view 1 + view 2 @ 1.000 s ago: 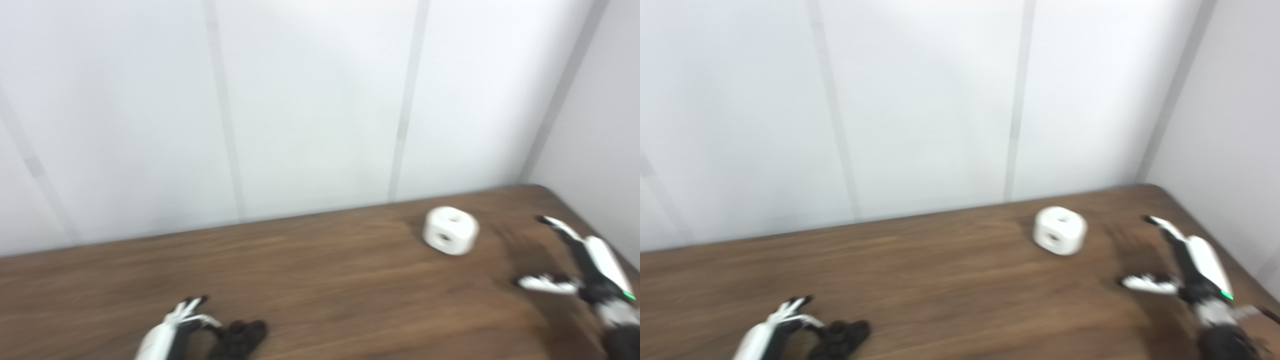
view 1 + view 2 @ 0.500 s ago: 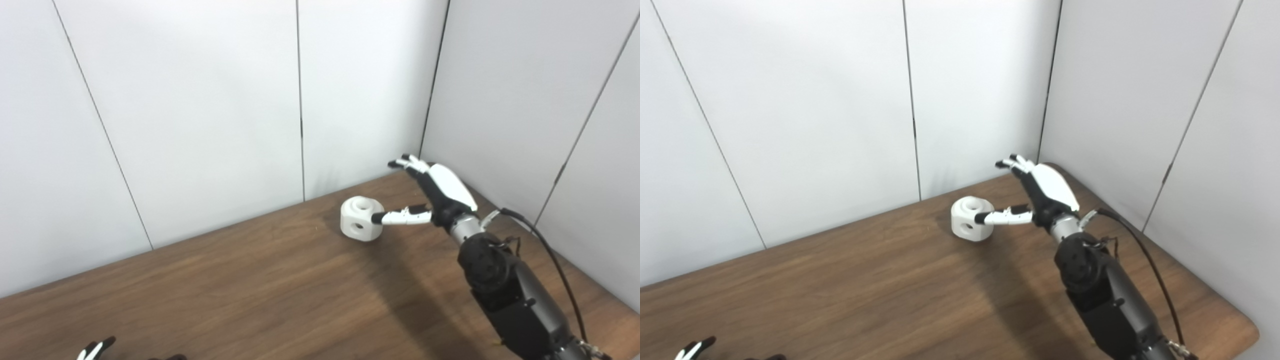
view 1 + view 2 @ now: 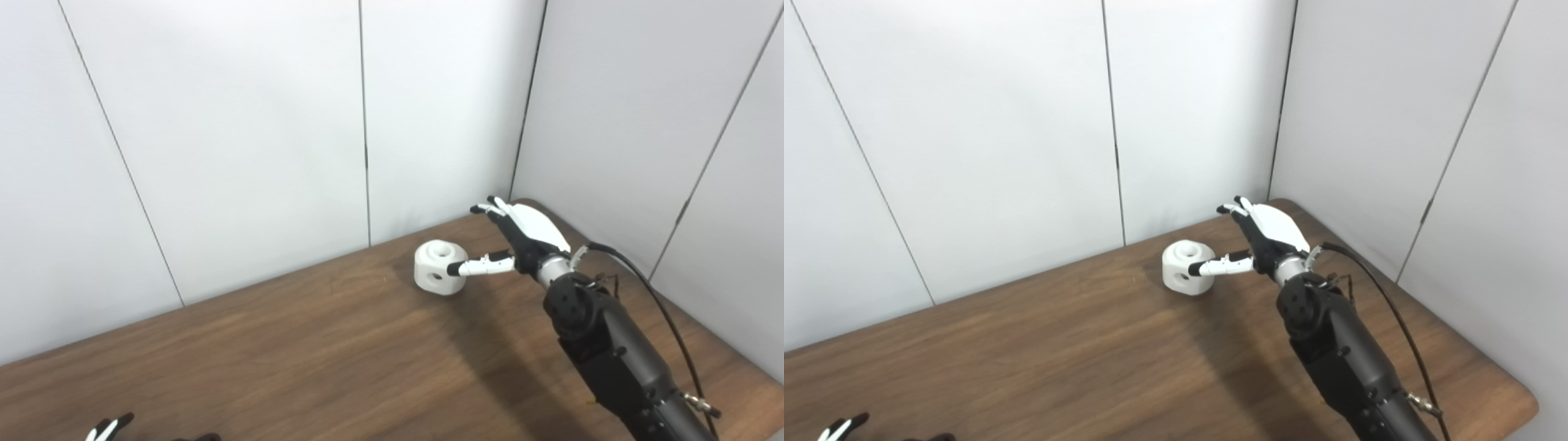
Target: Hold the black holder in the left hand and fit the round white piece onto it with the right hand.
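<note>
- The round white piece (image 3: 440, 267) sits on the wooden table (image 3: 318, 343), toward its far right corner and just in front of the white wall panels (image 3: 245, 135); holes show in its top and its near side.
- Beside the white piece, on its right, the right hand (image 3: 523, 236) is spread wide and holds nothing: the thumb's black tip lies at the piece's right side, perhaps touching it, while the fingers (image 3: 490, 207) stretch past it toward the wall.
- Behind that hand, the black right forearm (image 3: 1335, 349) runs to the bottom edge, a cable (image 3: 1390, 312) looping alongside.
- Well apart from the white piece, at the bottom left edge, only fingertips of the left hand (image 3: 107, 427) show; its grip cannot be judged.
- Just beside them a dark sliver (image 3: 199, 437) may be the black holder.
</note>
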Robot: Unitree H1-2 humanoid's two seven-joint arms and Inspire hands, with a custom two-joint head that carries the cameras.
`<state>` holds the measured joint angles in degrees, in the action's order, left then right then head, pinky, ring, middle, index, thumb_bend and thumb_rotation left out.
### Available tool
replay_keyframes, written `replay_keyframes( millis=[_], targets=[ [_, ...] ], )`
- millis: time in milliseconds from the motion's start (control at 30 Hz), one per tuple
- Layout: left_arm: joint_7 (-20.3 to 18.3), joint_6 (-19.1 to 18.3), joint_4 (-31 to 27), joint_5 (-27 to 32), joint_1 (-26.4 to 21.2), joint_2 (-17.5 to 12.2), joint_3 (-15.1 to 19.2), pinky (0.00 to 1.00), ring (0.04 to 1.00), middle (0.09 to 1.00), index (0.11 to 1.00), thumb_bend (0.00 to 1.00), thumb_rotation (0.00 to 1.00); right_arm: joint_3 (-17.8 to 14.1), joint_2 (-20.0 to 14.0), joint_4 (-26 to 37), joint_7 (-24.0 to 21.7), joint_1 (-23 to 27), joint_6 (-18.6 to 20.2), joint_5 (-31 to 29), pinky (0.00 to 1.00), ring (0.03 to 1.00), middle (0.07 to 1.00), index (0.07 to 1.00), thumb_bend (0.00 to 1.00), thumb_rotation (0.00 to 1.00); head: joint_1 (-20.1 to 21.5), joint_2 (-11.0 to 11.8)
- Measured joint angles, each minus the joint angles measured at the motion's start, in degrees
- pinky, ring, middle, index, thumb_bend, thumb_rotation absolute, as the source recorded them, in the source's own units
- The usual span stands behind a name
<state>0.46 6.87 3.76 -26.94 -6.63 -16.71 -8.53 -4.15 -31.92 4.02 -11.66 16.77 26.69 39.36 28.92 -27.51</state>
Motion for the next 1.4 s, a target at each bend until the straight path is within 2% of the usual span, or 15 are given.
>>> replay_keyframes(
  millis=[367,800,1167,1400],
  targets=[
    [-0.59,-0.46,-0.19,-0.06,0.09,0.31,0.48,1.00,1.000,0.920,0.483,0.52,0.03,1.44,0.65,-5.14,0.32,2.53,0.03,1.95,0.91,0.984,1.000,0.888,1.00,0.64,-0.97,-0.26],
    [-1.32,-3.92,-2.33,-0.28,0.54,0.73,0.47,1.00,1.000,0.918,0.483,0.52,0.03,2.37,3.21,-6.67,-0.20,3.50,0.06,3.24,0.91,0.978,0.992,0.903,1.00,0.67,-1.85,-0.35],
    [-1.49,-4.83,-3.68,-0.35,0.94,0.95,0.45,1.00,1.000,0.917,0.483,0.52,0.03,1.85,6.99,-6.08,-6.26,5.56,0.08,9.93,0.90,0.977,0.977,0.919,1.00,0.65,-2.20,-0.44],
    [-1.77,-5.98,-4.61,-0.33,1.25,1.03,0.43,1.00,1.000,0.917,0.483,0.52,0.03,1.97,7.59,-5.55,-6.39,5.59,0.08,10.41,0.89,0.974,0.981,0.926,1.00,0.64,-2.29,-0.61]
  ],
)
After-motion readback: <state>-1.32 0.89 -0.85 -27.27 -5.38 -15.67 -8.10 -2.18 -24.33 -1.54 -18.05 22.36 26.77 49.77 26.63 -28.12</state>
